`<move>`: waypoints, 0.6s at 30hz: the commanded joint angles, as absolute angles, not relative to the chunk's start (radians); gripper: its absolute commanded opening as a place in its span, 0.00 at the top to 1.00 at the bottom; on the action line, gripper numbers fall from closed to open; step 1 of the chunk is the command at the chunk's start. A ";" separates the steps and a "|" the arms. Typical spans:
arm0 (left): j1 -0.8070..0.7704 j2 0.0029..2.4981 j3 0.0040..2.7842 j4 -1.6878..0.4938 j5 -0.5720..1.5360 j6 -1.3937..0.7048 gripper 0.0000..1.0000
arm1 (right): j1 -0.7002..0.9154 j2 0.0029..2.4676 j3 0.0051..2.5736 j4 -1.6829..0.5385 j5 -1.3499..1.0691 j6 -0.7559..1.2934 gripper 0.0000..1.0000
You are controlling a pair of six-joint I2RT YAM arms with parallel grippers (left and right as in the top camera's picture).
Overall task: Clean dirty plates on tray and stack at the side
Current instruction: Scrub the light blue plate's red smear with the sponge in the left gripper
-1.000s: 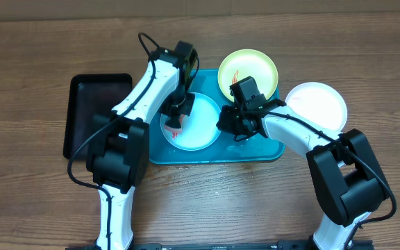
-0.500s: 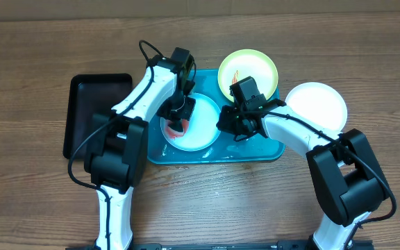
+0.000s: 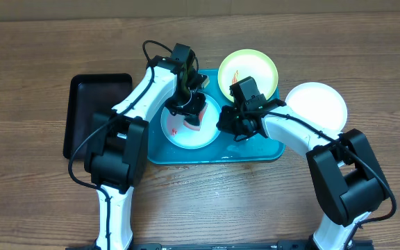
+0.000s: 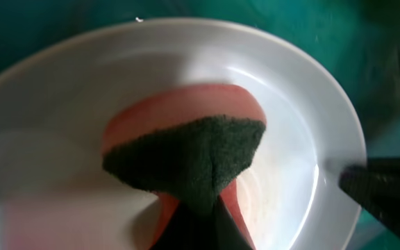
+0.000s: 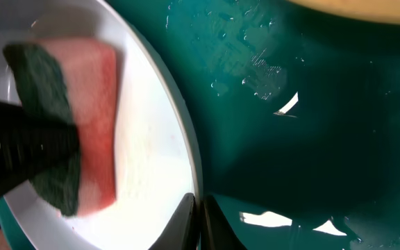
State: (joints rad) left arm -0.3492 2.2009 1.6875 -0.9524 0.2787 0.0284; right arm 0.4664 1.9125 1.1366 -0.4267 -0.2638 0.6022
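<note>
A white plate (image 3: pixel 201 137) with red smears lies on the turquoise tray (image 3: pixel 269 149). My left gripper (image 3: pixel 194 114) is shut on a red sponge with a green scouring side (image 4: pixel 186 156) and presses it on this plate (image 4: pixel 311 125). My right gripper (image 3: pixel 222 125) is shut on the plate's right rim (image 5: pixel 186 167), and the sponge (image 5: pixel 75 132) shows in that view. A yellow-green plate (image 3: pixel 255 66) with red smears lies at the tray's back right. A white plate (image 3: pixel 318 104) lies on the table right of the tray.
A black rectangular tray (image 3: pixel 89 111) lies left of the turquoise tray. Water drops and wet patches (image 5: pixel 255 62) lie on the tray floor. Bare wooden table (image 3: pixel 214 201) lies in front.
My left gripper has moved the sponge from the plate's left part to its middle. The right gripper has stayed on the rim.
</note>
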 commanded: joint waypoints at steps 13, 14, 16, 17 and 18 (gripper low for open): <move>-0.360 2.197 1.715 -1.103 -0.220 -0.267 0.96 | 0.470 1.940 1.132 -0.427 -0.267 0.594 0.96; -0.360 2.197 1.715 -1.120 -0.218 -0.254 0.96 | 0.470 1.940 1.132 -0.428 -0.267 0.594 0.96; -0.361 2.197 1.715 -1.150 -0.200 -0.212 0.96 | 0.470 1.940 1.132 -0.427 -0.267 0.594 0.96; -0.361 2.197 1.715 -1.163 -0.180 -0.182 0.96 | 0.470 1.940 1.132 -0.427 -0.267 0.594 0.96; -0.361 2.197 1.715 -1.177 -0.147 -0.141 0.96 | 0.470 1.940 1.132 -0.427 -0.267 0.594 0.96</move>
